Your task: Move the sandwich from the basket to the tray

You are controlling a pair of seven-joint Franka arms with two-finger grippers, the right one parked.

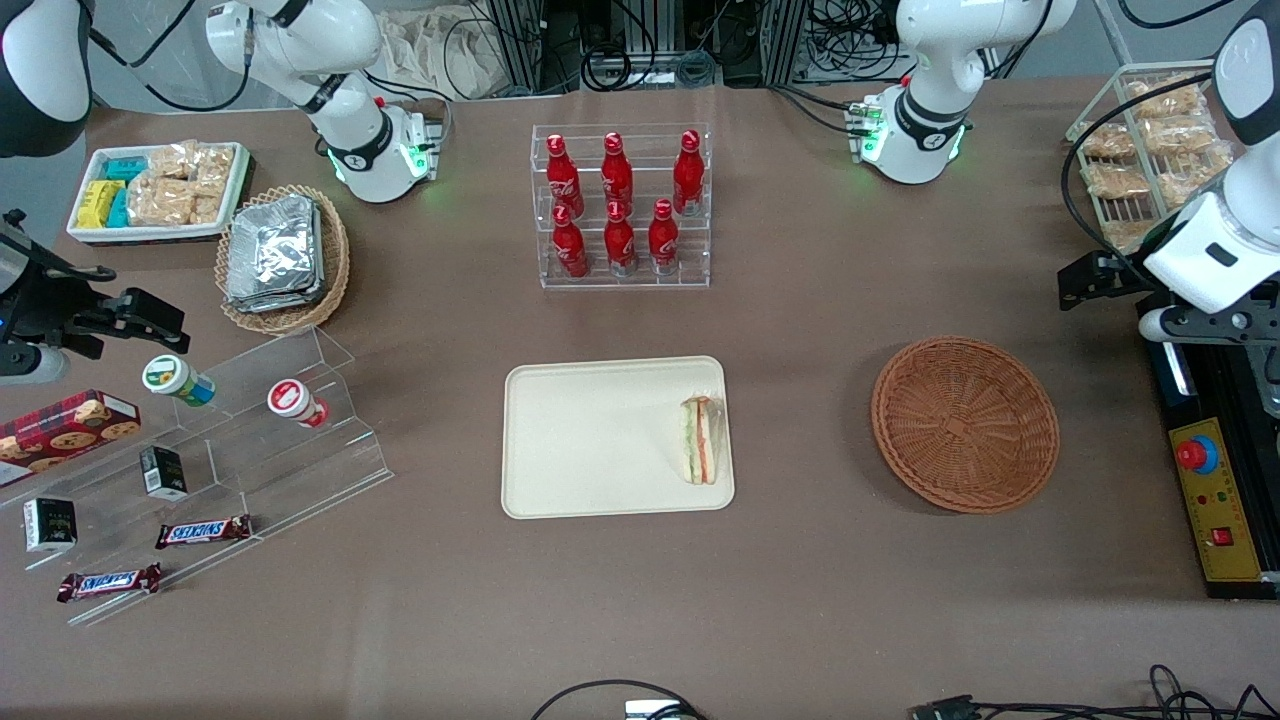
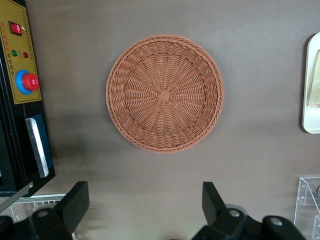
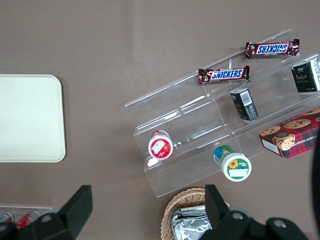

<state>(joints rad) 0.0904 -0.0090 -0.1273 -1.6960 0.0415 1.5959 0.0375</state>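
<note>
Your sandwich [image 1: 701,440] is a small triangular wedge in clear wrap: pale bread, with green and orange-red layers showing along its cut face. It lies on the tray [image 1: 590,440], close to the rim at the working arm's end. The tray is smooth, cream-beige, rectangular with rounded corners and a low rim. The basket [image 2: 164,93] is round, shallow, reddish-brown wicker and holds nothing. Your gripper [image 2: 145,207] hangs open and holds nothing, near the basket and well apart from the sandwich.
</note>
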